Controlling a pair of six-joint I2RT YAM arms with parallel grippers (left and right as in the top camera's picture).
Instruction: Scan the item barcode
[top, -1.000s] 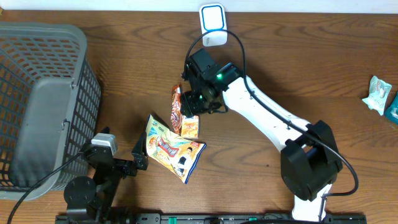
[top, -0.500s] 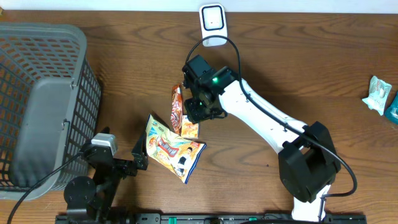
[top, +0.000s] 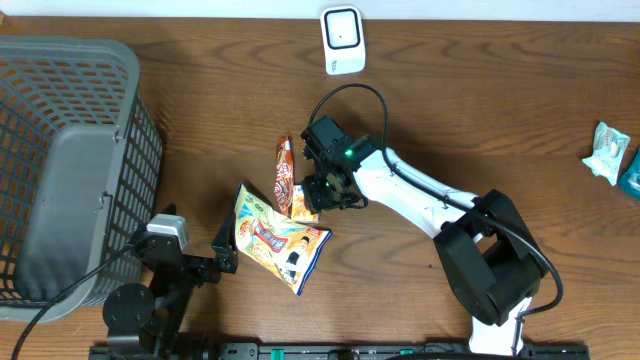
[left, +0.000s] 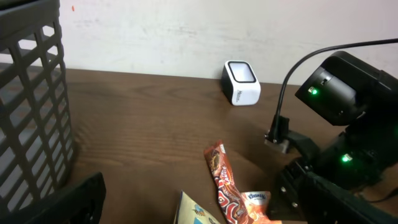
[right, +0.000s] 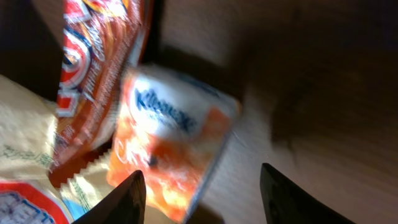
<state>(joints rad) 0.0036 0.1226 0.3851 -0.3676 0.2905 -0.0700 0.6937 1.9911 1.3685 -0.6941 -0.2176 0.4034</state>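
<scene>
Orange and white, the small soft tissue pack (top: 305, 203) lies on the brown wooden table (top: 500, 120), touching the long red snack wrapper (top: 283, 172) and the yellow snack bag (top: 277, 240), well apart from the white scanner box (top: 342, 38). The right gripper (top: 322, 192) has come away from the scanner and now hangs just over the pack, fingers partly apart and holding nothing, so I think the pack is not yet picked up for scanning. The left gripper (top: 228, 250) sits wide open and empty beside the yellow bag.

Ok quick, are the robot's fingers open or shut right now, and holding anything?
Left gripper: open, holding nothing.
Right gripper: open over the Kleenex tissue pack, not gripping it.
</scene>
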